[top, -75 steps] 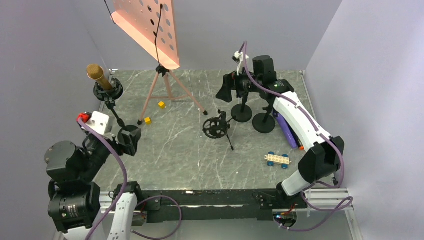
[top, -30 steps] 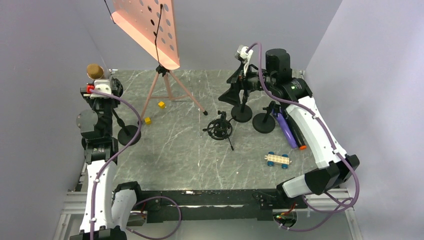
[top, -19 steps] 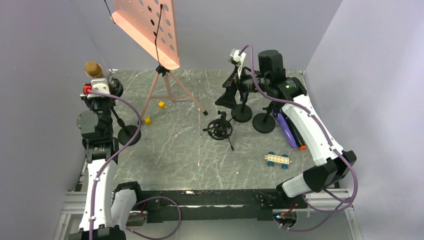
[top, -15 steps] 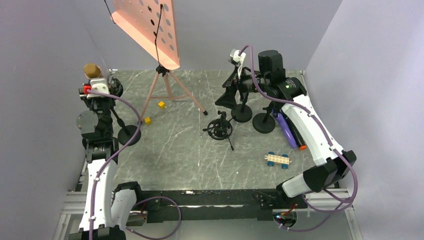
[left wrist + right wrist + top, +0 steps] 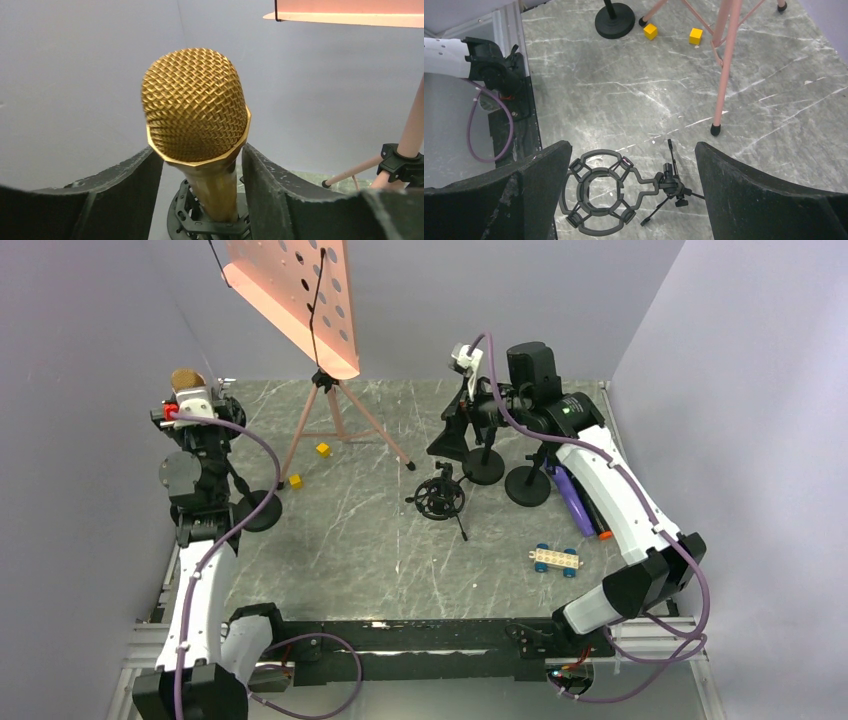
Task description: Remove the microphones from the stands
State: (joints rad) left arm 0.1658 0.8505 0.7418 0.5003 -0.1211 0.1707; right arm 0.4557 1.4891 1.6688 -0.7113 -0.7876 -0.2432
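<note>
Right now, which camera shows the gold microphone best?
The left wrist view: the microphone fills the middle, mesh head sharp. The top view shows only its small head behind the left arm. The right wrist view misses it.

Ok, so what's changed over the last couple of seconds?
The left arm reached back to the far-left corner. The left pincer now straddles the gold microphone below its head, jaws open and not gripping. The right pincer drifted slightly left and is open as before. The microphone still sits in its stand. The black ring mount in the middle turned slightly. Everything else stayed put.
</note>
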